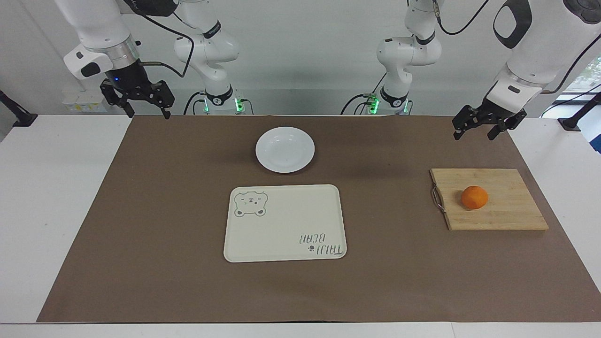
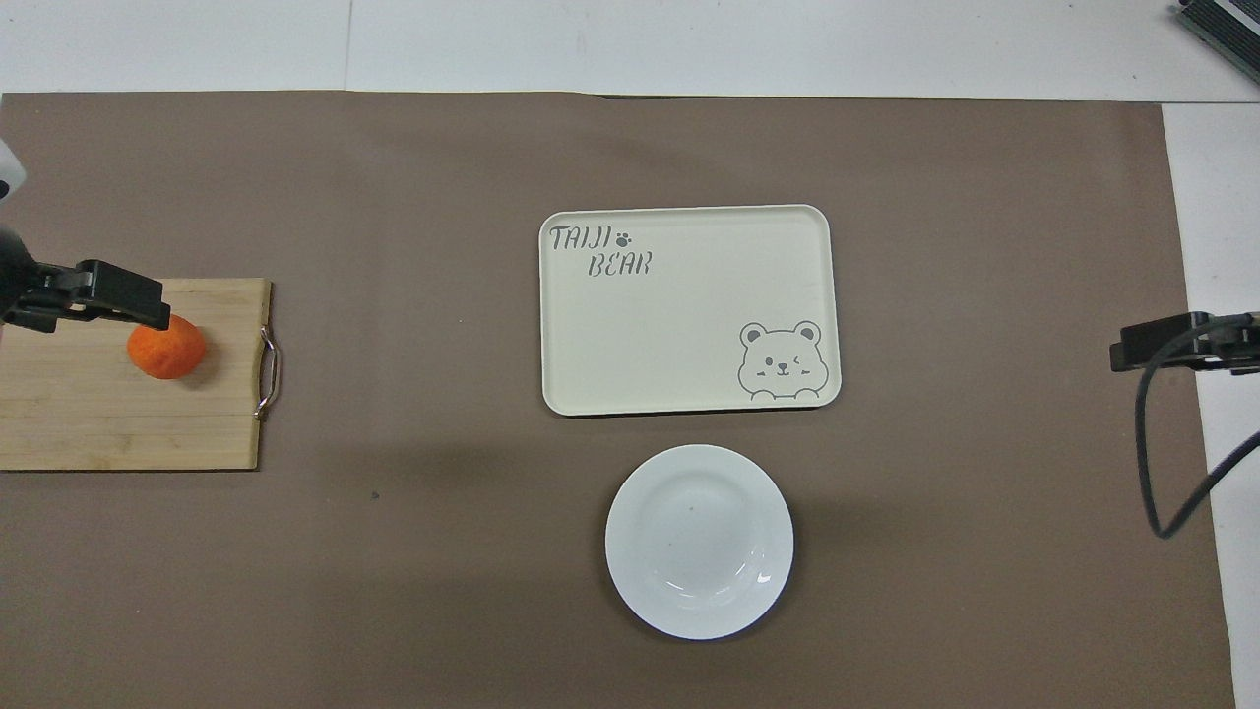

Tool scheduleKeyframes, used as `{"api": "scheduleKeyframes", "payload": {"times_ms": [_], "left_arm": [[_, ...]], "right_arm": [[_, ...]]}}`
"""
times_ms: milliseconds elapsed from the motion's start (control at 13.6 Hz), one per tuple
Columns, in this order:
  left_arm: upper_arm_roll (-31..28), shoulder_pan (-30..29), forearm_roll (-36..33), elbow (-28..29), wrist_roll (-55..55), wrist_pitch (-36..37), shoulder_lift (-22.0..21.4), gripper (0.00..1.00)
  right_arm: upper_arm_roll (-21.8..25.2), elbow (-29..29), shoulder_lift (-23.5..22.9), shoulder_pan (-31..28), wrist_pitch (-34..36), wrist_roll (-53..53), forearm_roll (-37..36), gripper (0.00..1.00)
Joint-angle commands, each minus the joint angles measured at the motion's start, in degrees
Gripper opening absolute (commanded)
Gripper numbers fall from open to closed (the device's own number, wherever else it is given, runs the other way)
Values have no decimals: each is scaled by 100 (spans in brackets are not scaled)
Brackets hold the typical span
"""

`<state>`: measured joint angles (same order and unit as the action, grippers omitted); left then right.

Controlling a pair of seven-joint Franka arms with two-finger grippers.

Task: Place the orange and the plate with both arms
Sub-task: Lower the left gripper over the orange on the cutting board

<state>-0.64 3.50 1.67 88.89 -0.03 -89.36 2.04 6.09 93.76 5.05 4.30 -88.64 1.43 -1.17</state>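
While round orange (image 1: 474, 197) sits on wooden board (image 1: 488, 199), glossy white plate (image 1: 285, 149) empty.

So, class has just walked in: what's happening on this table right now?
Nothing is being handled yet. The left gripper hangs open in the air near the wooden cutting board, where the orange sits. The right gripper hangs open above the table's other end. The white plate lies empty on the brown mat, just nearer the robots than the empty cream bear tray.
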Motion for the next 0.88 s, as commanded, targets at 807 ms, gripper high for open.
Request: {"api": "scheduleKeyframes", "payload": {"times_ms": [807], "left_arm": [[-59, -402, -97, 760, 845, -643, -169, 100]], "right_arm": [[-21, 46, 66, -43, -31, -20, 29, 100]]}}
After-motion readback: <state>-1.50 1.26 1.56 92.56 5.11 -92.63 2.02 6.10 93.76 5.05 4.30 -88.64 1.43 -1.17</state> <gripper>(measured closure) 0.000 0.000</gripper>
